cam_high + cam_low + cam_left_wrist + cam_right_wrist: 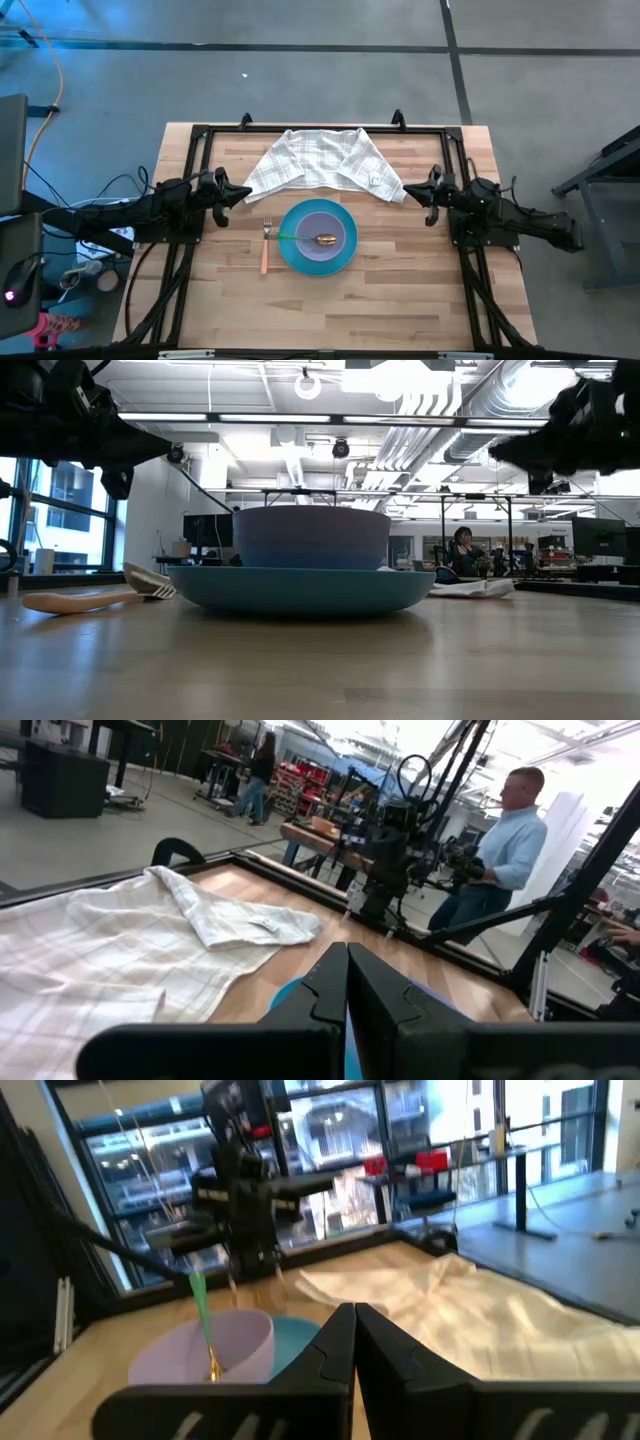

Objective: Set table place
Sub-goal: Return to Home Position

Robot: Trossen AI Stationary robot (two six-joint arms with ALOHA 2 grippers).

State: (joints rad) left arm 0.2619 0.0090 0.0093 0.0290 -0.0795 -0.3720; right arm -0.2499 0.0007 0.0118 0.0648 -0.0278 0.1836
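Note:
A round blue plate lies on the wooden table's middle, and a lavender bowl stands on it. A gold spoon with a green handle rests in the bowl, its handle leaning on the rim toward the left. A fork with an orange handle lies flat on the table left of the plate. My left gripper is shut and empty, above the table left of the plate. My right gripper is shut and empty, above the table at the right, near the cloth's corner.
A white checked cloth lies spread out at the table's far side, between the two grippers. A black frame runs around the table's edges. People stand in the room beyond the table. Bare wood lies near the front edge.

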